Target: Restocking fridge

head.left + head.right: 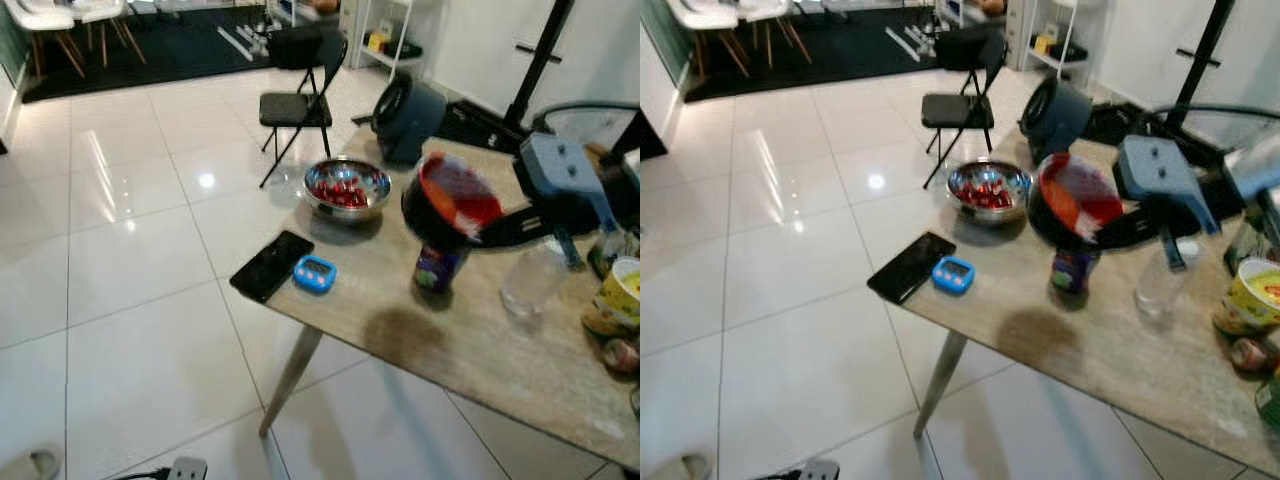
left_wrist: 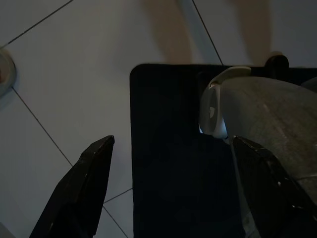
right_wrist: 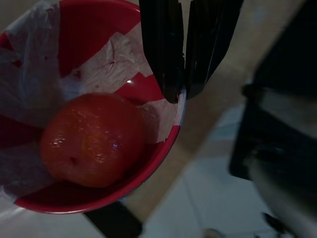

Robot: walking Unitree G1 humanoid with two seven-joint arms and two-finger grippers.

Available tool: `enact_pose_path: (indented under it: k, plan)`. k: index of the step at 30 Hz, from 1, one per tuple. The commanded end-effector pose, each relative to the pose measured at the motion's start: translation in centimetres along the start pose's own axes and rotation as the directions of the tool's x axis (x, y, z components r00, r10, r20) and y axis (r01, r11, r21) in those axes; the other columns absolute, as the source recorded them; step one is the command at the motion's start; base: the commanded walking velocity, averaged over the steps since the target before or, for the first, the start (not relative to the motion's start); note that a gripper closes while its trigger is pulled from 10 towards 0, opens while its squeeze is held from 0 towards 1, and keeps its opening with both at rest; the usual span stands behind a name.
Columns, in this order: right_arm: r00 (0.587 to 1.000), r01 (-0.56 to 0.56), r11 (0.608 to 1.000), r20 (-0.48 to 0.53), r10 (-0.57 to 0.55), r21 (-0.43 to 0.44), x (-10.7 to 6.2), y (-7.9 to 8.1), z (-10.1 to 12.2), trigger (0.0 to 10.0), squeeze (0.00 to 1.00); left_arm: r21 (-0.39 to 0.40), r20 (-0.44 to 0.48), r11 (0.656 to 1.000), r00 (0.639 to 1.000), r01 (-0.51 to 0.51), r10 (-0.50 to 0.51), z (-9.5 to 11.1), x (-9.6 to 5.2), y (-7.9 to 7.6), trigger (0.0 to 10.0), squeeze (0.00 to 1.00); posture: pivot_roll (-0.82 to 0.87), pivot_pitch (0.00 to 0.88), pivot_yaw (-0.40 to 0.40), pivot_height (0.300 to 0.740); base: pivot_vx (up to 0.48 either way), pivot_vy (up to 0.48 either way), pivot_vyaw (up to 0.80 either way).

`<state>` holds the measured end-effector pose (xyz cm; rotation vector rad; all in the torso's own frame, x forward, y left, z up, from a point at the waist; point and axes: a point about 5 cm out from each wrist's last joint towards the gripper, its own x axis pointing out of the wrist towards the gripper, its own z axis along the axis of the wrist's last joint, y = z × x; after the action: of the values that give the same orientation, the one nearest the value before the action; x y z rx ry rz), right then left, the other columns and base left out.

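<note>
Fingers of the right gripper pinch the rim of a red plastic bowl lined with clear film, holding an orange-red round fruit, raised above the beige table beside a steel bowl. Left gripper hangs spread wide over floor tiles.

A black phone and a small blue timer lie side by side at the table corner. Beyond, a black folding chair stands on the glossy white tiled floor, near a dark rug.
</note>
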<state>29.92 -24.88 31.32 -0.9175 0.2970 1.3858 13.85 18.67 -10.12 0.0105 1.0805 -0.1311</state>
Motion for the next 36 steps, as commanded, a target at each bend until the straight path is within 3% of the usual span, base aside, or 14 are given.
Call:
enact_pose_path:
  k: [1, 8, 11, 12, 13, 17, 23, 34, 35, 36]
  plan:
    - [1.000, -0.016, 1.000, 0.021, 0.017, -0.014, -0.5, 0.3, 0.7, 0.0, 0.00, -0.008, -0.048, 1.000, 0.998, 0.027, -0.028, -1.3, 0.0, -0.9, 10.0, 0.00, -0.06, 0.029, -0.026, 0.740, 0.000, 0.000, 0.00]
    - [0.997, -0.071, 0.997, 0.003, 0.071, 0.038, -0.3, 1.8, 0.2, 0.0, 0.00, -0.002, -0.048, 1.000, 0.998, 0.026, -0.026, -1.3, -0.1, -0.7, 10.0, 0.00, -0.06, 0.024, -0.019, 0.740, 0.000, 0.000, 0.00]
    - [0.982, -0.092, 0.988, -0.152, 0.110, 0.124, 0.4, 2.6, -2.6, 0.0, 0.00, 0.002, -0.046, 1.000, 0.999, 0.024, -0.024, -1.2, -0.1, -0.6, 10.0, 0.00, -0.06, 0.026, -0.019, 0.740, 0.000, 0.000, 0.00]
    - [0.982, -0.092, 0.988, -0.152, 0.110, 0.124, 0.4, 2.6, -2.6, 0.0, 0.00, 0.002, -0.046, 1.000, 0.999, 0.024, -0.024, -1.2, -0.1, -0.6, 10.0, 0.00, -0.06, 0.026, -0.019, 0.740, 0.000, 0.000, 0.00]
    - [0.962, -0.100, 0.977, -0.232, 0.144, 0.191, 0.9, 3.4, -4.4, 0.0, 0.00, 0.001, -0.044, 1.000, 0.999, 0.025, -0.025, -1.1, -0.1, -0.6, 10.0, 0.00, -0.06, 0.031, -0.016, 0.740, 0.000, 0.000, 0.00]
    - [0.955, -0.098, 0.975, -0.256, 0.148, 0.199, 0.9, 3.5, -4.8, 0.0, 0.00, 0.001, -0.044, 1.000, 0.999, 0.025, -0.025, -1.1, -0.1, -0.6, 10.0, 0.00, -0.06, 0.031, -0.016, 0.740, 0.000, 0.000, 0.00]
    - [0.897, 0.001, 0.966, -0.428, 0.114, 0.260, 1.0, 4.0, -7.4, 0.0, 0.00, -0.003, -0.050, 1.000, 0.998, 0.026, -0.026, -1.3, -0.1, -0.6, 10.0, 0.00, -0.05, 0.039, -0.017, 0.740, 0.000, 0.000, 0.00]
    - [0.855, -0.006, 0.960, -0.496, 0.150, 0.279, 2.6, 4.6, -8.6, 0.0, 0.00, -0.008, -0.043, 1.000, 0.999, 0.027, -0.028, -1.2, -0.1, -0.7, 10.0, 0.00, -0.05, 0.038, -0.020, 0.740, 0.000, 0.000, 0.00]
    - [0.854, -0.013, 0.960, -0.496, 0.156, 0.279, 2.9, 4.7, -8.7, 1.6, 0.00, -0.009, -0.043, 1.000, 0.999, 0.028, -0.029, -1.2, 0.0, -0.7, 10.0, 0.00, -0.05, 0.040, -0.019, 0.740, 0.000, 0.000, 0.00]
    - [0.854, -0.013, 0.960, -0.496, 0.156, 0.279, 2.9, 4.7, -8.7, 1.6, 0.00, -0.009, -0.043, 1.000, 0.999, 0.028, -0.029, -1.2, 0.0, -0.7, 10.0, 0.00, -0.05, 0.040, -0.019, 0.740, 0.000, 0.000, 0.00]
